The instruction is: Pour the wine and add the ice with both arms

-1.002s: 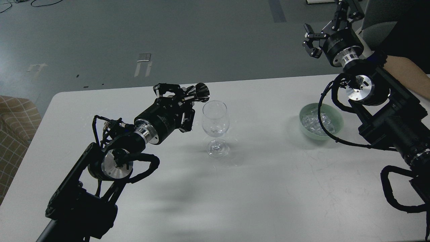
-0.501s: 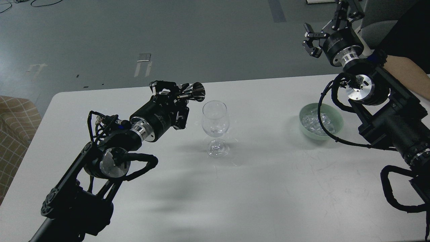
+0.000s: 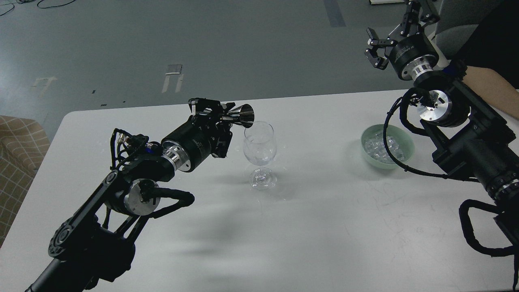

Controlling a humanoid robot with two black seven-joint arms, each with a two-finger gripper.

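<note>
A clear wine glass (image 3: 260, 154) stands upright in the middle of the white table (image 3: 324, 227). My left gripper (image 3: 219, 114) is shut on a shiny metal jigger (image 3: 240, 115), tipped on its side with its mouth over the glass's left rim. A pale green bowl (image 3: 406, 155) holds the ice (image 3: 379, 147), a heap of small clear cubes, at the right. My right gripper (image 3: 375, 52) is open and empty, raised well above and behind the bowl.
A person's bare forearm (image 3: 492, 91) lies at the table's right edge behind my right arm. A checked tan chair (image 3: 18, 142) stands off the table's left edge. The table's far edge runs just behind the glass and bowl.
My left gripper has barely moved, still holding the jigger at the glass's rim. My right arm has barely moved.
</note>
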